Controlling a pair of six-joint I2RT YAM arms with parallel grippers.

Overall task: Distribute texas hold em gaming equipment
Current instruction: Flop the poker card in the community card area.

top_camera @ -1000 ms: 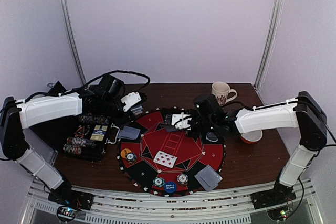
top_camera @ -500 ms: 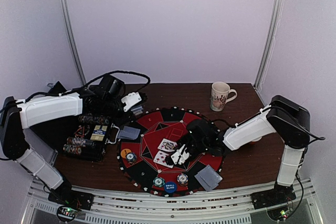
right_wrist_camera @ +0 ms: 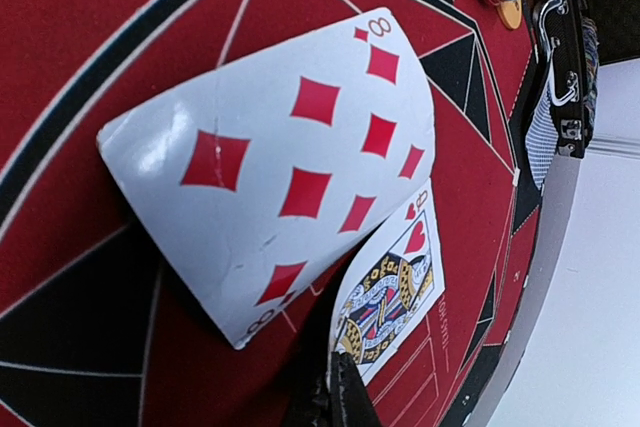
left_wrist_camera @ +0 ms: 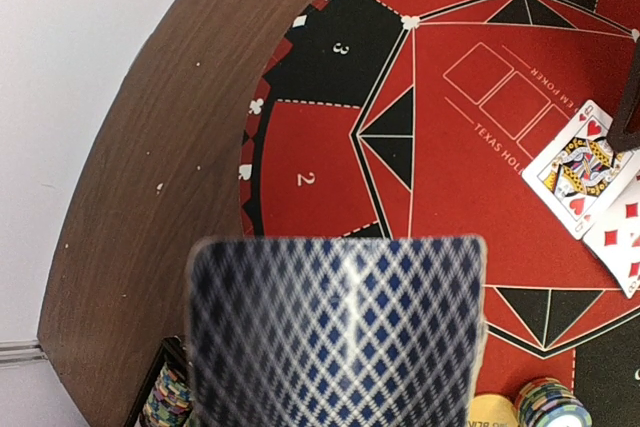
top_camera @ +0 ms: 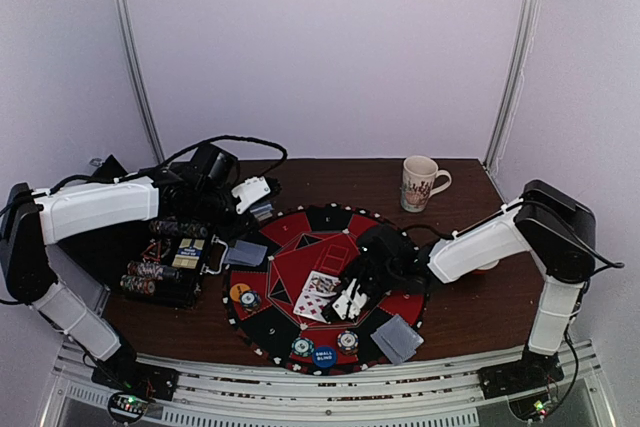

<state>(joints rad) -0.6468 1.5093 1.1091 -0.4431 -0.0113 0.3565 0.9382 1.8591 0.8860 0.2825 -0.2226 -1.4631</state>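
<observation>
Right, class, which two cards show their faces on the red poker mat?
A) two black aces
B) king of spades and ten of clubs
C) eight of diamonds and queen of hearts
C: the right wrist view shows the eight of diamonds partly covering the queen of hearts.

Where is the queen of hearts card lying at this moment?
In the top view, the queen of hearts lies face up at the middle of the round red mat, partly under the eight of diamonds, beside the right end effector.

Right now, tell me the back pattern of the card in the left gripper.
Blue diamond lattice on white; card clearest in left wrist view.
</observation>
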